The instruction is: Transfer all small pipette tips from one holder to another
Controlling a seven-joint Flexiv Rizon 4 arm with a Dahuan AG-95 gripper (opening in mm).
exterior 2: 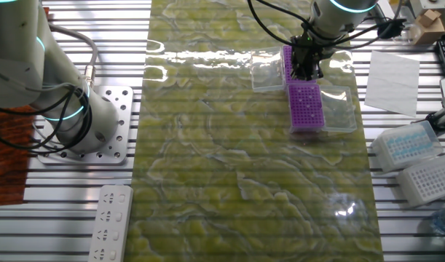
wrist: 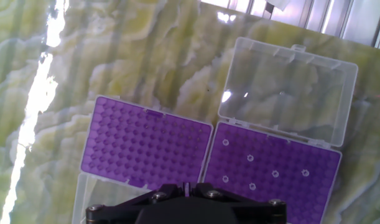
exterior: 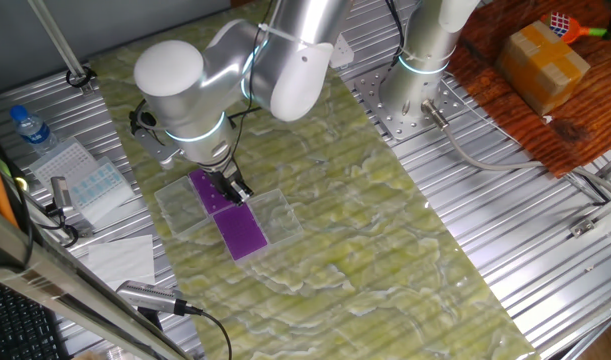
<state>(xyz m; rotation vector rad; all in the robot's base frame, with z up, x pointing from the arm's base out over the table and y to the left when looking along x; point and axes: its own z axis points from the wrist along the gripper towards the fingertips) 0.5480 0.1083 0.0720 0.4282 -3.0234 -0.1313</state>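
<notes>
Two purple holders lie side by side on the green mat. The right holder [wrist: 273,171] carries several small pipette tips [wrist: 275,173], scattered as pale dots. Every hole I can see in the left holder [wrist: 146,149] is bare. My gripper [wrist: 188,186] hangs low over the seam between them, its dark fingers drawn together to a thin slit. No tip shows in that slit. From the fixed views, the gripper [exterior: 235,192] [exterior 2: 307,73] stands just above the purple plates [exterior: 243,230] [exterior 2: 306,105].
Clear hinged lids [wrist: 289,93] [wrist: 96,193] lie open beside each holder. Spare tip boxes [exterior 2: 408,145] [exterior 2: 430,178] and a paper sheet [exterior 2: 393,73] sit off the mat. A water bottle [exterior: 30,128], a second arm's base [exterior: 425,60] and a power strip [exterior 2: 109,222] stand around it.
</notes>
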